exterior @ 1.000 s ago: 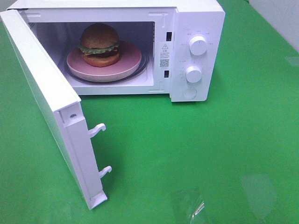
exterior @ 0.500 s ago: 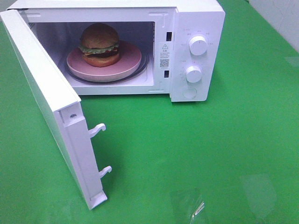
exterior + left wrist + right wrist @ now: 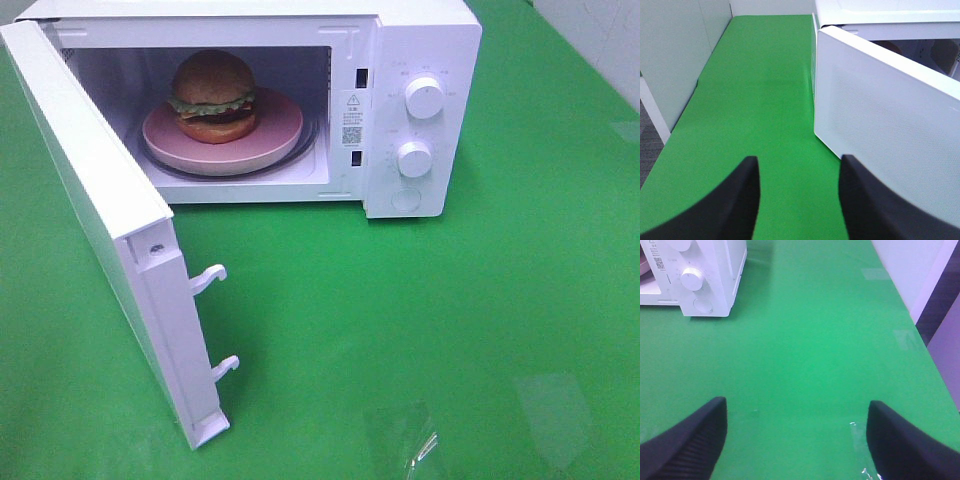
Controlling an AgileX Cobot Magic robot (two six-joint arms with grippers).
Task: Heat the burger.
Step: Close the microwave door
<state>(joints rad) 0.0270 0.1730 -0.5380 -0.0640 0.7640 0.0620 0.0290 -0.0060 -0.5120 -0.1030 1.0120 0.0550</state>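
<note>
High view: burger [image 3: 212, 95] on pink plate [image 3: 281, 131] inside microwave [image 3: 435, 45] at 11 o'clock; door [image 3: 95, 190] open toward 7.
Left wrist: left gripper [image 3: 800, 197] half-spread, empty, near door; glancing push could slide microwave, not latch.
Right wrist: right gripper [image 3: 796, 440] wide, empty.

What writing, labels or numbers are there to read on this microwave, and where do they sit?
None of the text can be read word for word.
Sticker on the microwave frame beside the cavity: a warning triangle, small print and a QR code, all too small to read.
Markings around the upper knob: too small and faint to read.
Markings around the lower knob: likewise unreadable.
</note>
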